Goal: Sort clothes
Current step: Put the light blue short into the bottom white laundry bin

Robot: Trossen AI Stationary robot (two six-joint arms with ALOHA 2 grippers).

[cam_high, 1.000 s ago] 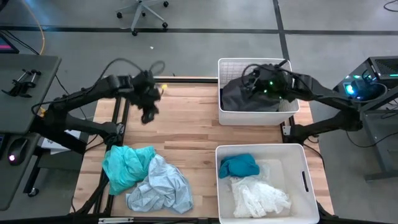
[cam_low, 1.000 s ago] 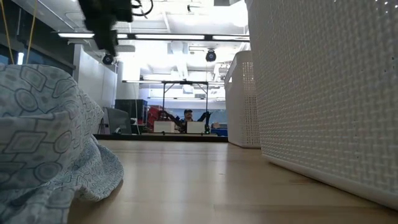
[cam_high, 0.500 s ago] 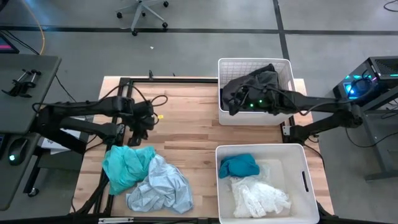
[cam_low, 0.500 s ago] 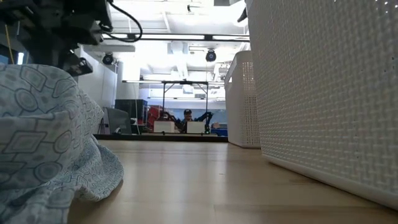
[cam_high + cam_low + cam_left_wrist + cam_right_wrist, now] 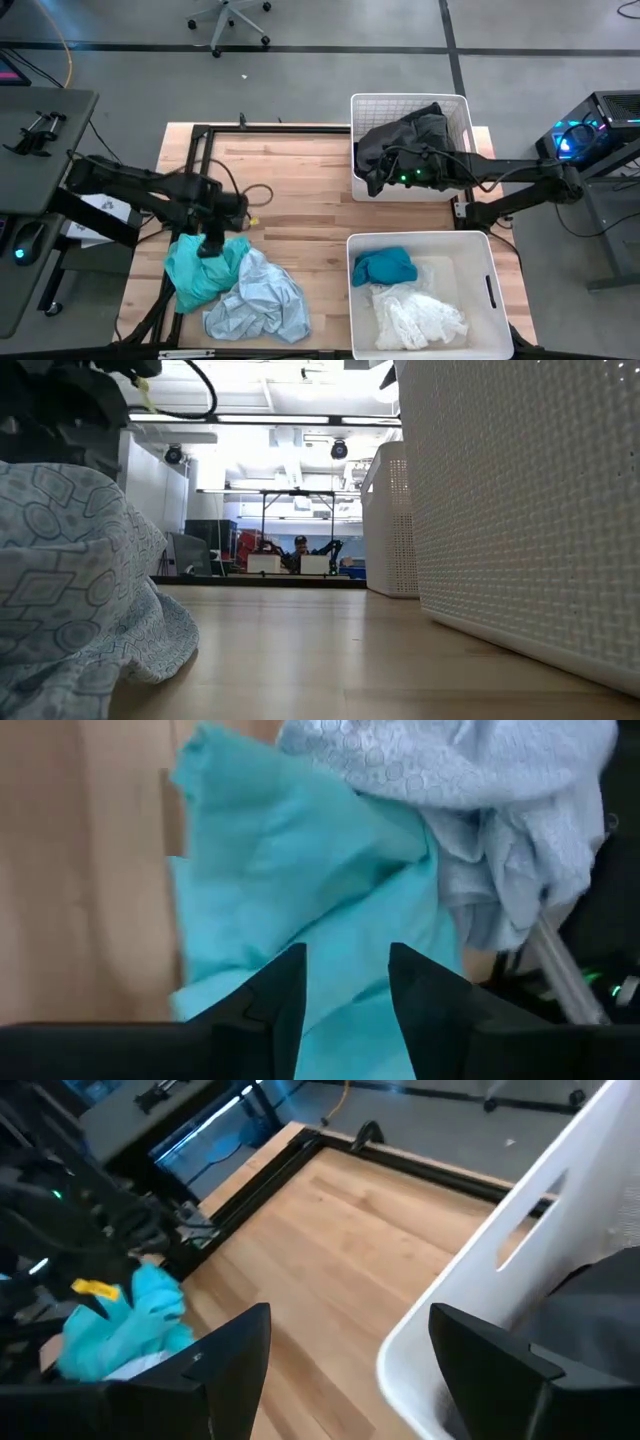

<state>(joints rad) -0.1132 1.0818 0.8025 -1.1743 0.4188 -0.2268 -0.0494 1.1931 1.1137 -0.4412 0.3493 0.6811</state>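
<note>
On the table's near left edge, a pale blue shirt [image 5: 258, 300] lies against a teal shirt [image 5: 200, 268]; the left gripper [image 5: 212, 243] hovers just above the teal one, fingers parted; farther back, the right gripper [image 5: 378, 172], spread wide, sits over dark clothes [image 5: 405, 140] in the far bin [image 5: 372, 106]

no readable text, labels, brands or nos. on any item, bins and clothes unmarked
</note>
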